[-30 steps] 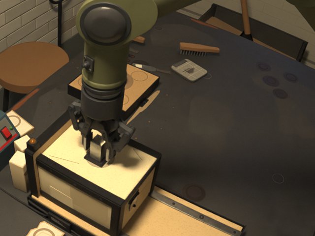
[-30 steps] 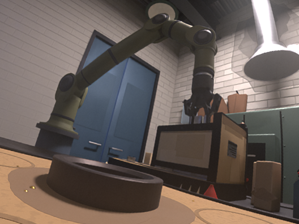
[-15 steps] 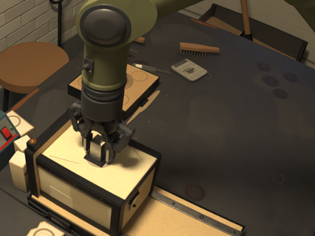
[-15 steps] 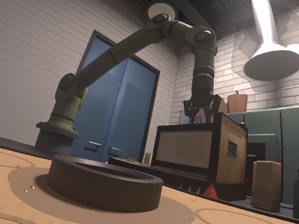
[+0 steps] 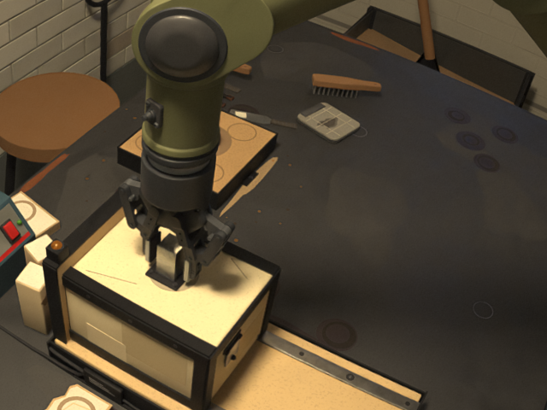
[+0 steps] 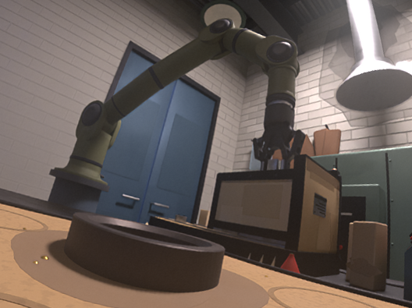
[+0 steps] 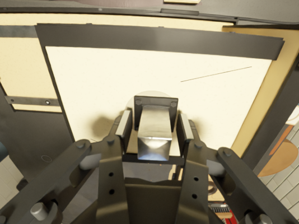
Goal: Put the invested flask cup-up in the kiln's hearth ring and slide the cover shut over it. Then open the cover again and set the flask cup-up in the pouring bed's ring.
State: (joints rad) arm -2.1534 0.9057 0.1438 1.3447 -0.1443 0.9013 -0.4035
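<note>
The flask and the hearth ring are hidden; the kiln's cream cover [image 5: 176, 282] with its black frame sits over them on the kiln's rails. A steel handle [image 5: 167, 260] on a dark bracket stands upright on top of the cover. My gripper [image 5: 170, 265] is straight above it with its fingers either side of the handle [image 7: 154, 131], open and holding nothing. The pouring bed [image 5: 229, 150] is a sand tray behind the kiln, largely hidden by my arm, and its dark ring [image 6: 143, 252] stands empty on the sand.
The rail and sand strip [image 5: 318, 370] run right of the kiln along the bench's front edge. Cream bricks [image 5: 33, 282] and a control box with a red switch [image 5: 11, 231] stand at its left. A wire brush [image 5: 344, 84], a scale [image 5: 328, 121] and a knife [image 5: 260, 117] lie farther back.
</note>
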